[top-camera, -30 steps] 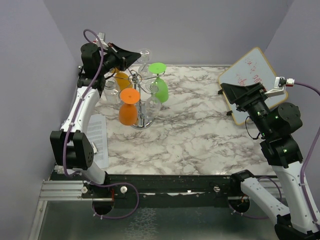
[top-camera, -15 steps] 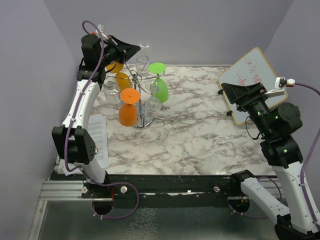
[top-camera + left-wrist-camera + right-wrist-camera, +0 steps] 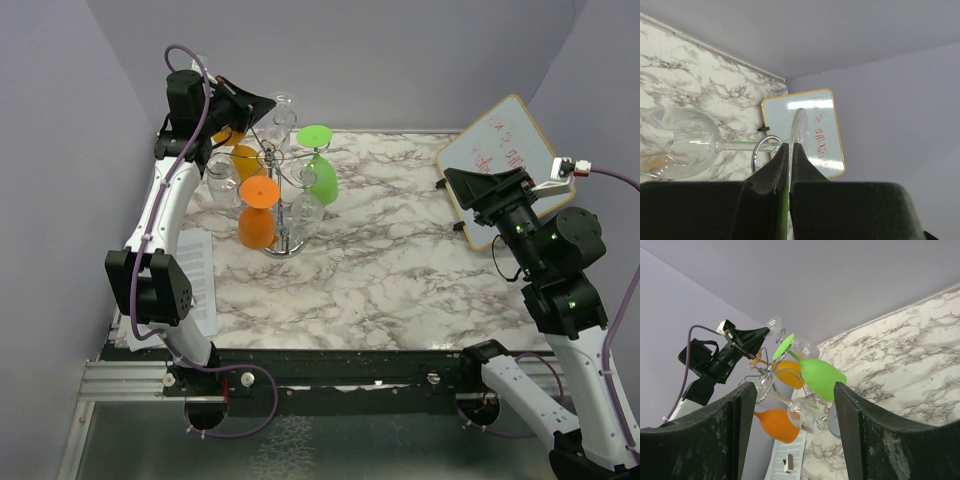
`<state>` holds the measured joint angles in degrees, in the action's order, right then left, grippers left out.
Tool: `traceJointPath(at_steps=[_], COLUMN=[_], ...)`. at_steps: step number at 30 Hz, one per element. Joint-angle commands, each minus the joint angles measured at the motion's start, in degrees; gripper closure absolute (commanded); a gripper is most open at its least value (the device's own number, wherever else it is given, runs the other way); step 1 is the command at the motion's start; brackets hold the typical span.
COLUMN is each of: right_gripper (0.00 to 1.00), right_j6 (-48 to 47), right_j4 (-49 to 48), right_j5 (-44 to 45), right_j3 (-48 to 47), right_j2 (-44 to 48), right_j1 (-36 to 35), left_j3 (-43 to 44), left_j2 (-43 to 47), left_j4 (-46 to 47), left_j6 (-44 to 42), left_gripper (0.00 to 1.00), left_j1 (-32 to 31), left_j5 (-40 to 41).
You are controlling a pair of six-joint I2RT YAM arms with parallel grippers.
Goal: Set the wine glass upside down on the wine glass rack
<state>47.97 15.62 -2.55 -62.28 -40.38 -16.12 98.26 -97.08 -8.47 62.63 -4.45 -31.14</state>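
The wine glass rack [image 3: 284, 203] stands at the back left with coloured and clear glasses hung upside down on its arms. My left gripper [image 3: 263, 104] is at the rack's top, shut on the foot of a clear wine glass [image 3: 285, 110]. In the left wrist view the fingers [image 3: 781, 159] pinch the thin foot [image 3: 799, 125]. The stem passes through a rack ring [image 3: 763, 148], and the bowl [image 3: 676, 143] lies to the left. My right gripper [image 3: 449, 181] is open and empty, far to the right. It faces the rack [image 3: 771, 368].
On the rack hang a green glass [image 3: 321, 177], an orange glass [image 3: 257, 218], a second orange one [image 3: 242, 157] and clear glasses [image 3: 305, 211]. A whiteboard [image 3: 500, 165] leans at the back right. A paper sheet [image 3: 195, 272] lies at the left table edge.
My left gripper, with the clear glass in it, rose and shifted slightly back and left at the rack's top, then settled a little lower. The right arm has not moved.
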Motion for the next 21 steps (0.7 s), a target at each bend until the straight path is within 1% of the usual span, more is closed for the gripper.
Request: traceJointPath(at_steps=[1,10,12,16,17,21], right_gripper=[0.32,0.32,0.32,0.32,0.32,0.32], right_j6=[-0.5,-0.4,-0.4,-0.3,-0.3,-0.1], right_j4=[0.9,0.5,0.6,0.7,0.7,0.7], right_j5=[1.2,1.1,1.1,1.3,1.3,1.3], right_j3=[0.5,0.5,0.5,0.6,0.6,0.6], right_j2=[0.3,0.5,0.7,0.9,0.9,0.9], right_j1=[-0.1,-0.2,-0.1,-0.2,-0.1,-0.1], left_j3=[2.3,2.8,2.8,3.1,3.1,3.3], left_j2=[1.9,2.1,2.3,2.5,2.6,3.3], left_j4=[-3.0,-5.6,-5.7,-6.0,-6.2,-7.0], left_j6=[-3.8,-5.8,-5.8,-6.1,-6.2,-6.9], left_gripper=[1.0,1.0,0.94,0.75,0.71,0.62], left_j1=[0.7,1.0,1.0,1.1,1.0,1.1], left_j5=[2.9,3.2,3.2,2.4,2.3,2.8])
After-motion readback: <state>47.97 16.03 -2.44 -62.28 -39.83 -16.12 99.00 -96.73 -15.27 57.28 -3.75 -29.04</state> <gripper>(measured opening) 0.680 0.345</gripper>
